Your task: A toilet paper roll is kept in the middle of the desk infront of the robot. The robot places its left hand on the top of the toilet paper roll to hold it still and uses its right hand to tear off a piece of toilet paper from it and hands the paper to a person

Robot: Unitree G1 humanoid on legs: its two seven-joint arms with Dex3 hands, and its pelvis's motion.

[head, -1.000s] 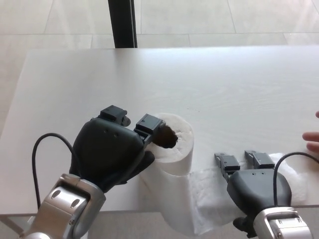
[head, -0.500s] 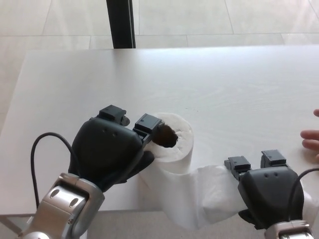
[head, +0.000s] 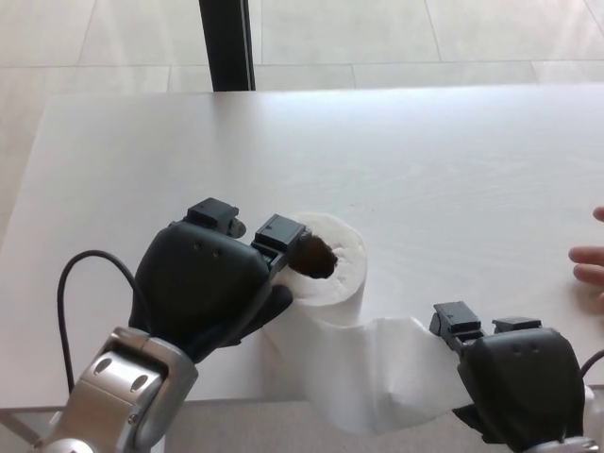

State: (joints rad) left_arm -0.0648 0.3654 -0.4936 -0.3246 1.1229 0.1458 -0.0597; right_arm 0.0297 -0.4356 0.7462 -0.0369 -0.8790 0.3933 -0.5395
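Since a second ago your right hand has closed and risen a little, by the near edge of the worktop, and the loose sheet that lay flat beside it now stretches as a raised band from the roll to that hand. Your left hand has not shifted.

The worktop is a pale, whitish board with a faint grain, bare across its far half. Beyond its far edge lies a light tiled floor, and a dark upright post rises at far left of centre. At the right edge of the view, a person's fingertips rest over the worktop, well apart from the roll.

The toilet paper roll stands upright near the near edge, about the middle of the worktop, its brown core open at the top. Your left hand rests on its left side and top, fingers half open against it, one fingertip reaching to the core. The paper is white and soft, lightly embossed, creased where it hangs over the edge. Your right hand grips the far end of the sheet, fingers closed on it, the two black fingertips showing above the paper.
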